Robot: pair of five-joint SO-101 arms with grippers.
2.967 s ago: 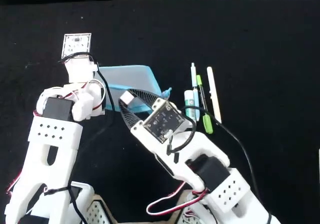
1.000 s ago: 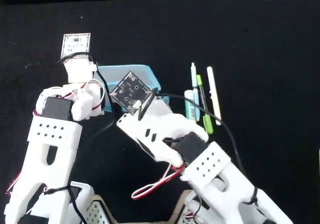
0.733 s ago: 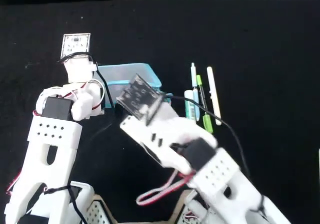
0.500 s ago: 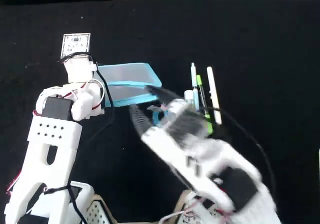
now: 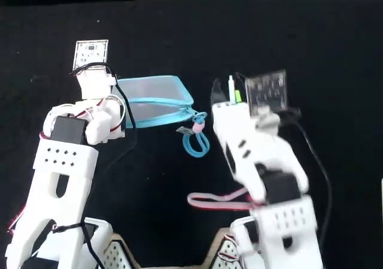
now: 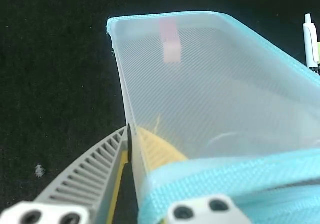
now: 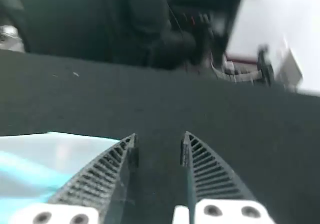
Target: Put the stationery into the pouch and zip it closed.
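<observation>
A translucent pouch with a teal zip lies at the left of centre, and its blue pull loop trails toward the front. My left gripper is shut on the pouch's left end; the left wrist view shows the pouch clamped at my left gripper. My right gripper hangs open just right of the pouch, over the pens, which the arm mostly hides. In the right wrist view my right gripper holds nothing, with the pouch to one side.
A small white marker card is fixed to my left gripper. The black table stretches to the right and back. A white pen shows past the pouch's far end in the left wrist view.
The right arm has swung right, from over the pouch's zip end to above the pens. The zip pull and blue loop now lie uncovered. The left arm has held still.
</observation>
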